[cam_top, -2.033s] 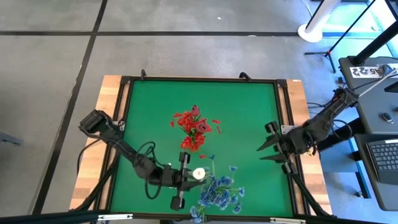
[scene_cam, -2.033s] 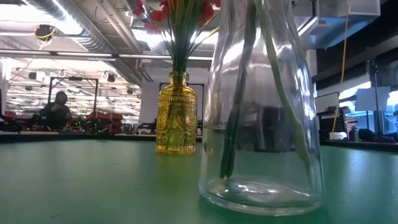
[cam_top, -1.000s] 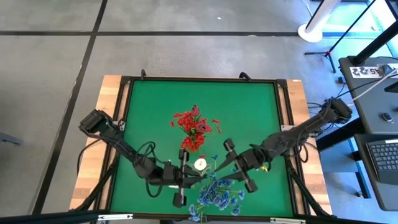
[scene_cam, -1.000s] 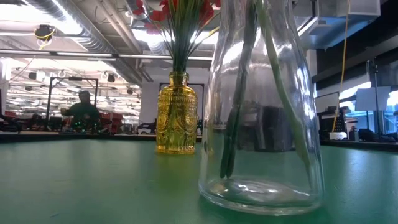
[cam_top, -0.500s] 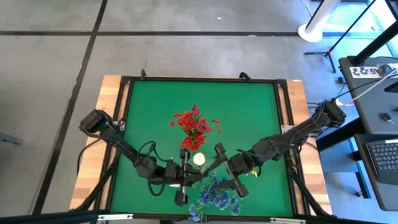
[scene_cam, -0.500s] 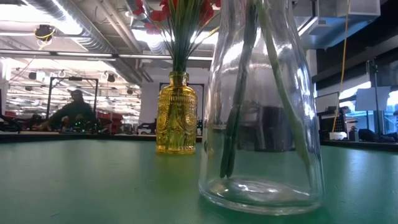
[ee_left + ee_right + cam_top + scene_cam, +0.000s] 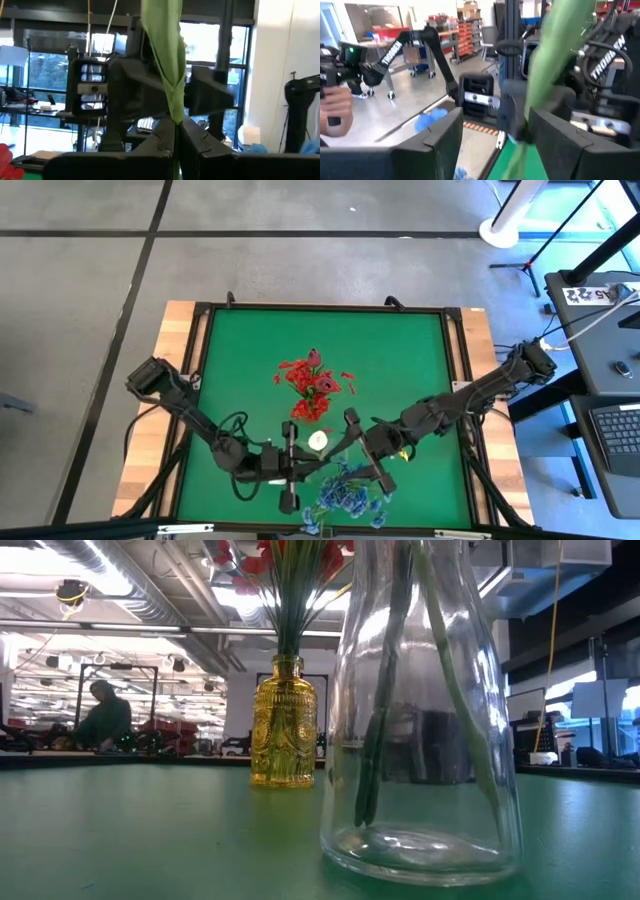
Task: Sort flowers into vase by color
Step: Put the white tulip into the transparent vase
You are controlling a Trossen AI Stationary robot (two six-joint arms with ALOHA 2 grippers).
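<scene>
Over green table point(image 7: 400, 360), left pincer point(image 7: 300, 465) pinches white flower point(image 7: 317, 441); open right pincer point(image 7: 360, 448) brackets its stem

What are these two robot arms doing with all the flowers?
They are sorting artificial flowers into vases by color. The left gripper is shut on the green stem of a white flower, holding it upright near the front of the green table. The right gripper, fingers open, is right beside that stem. Red flowers already stand in a yellow vase, and blue flowers in a clear glass vase.
</scene>
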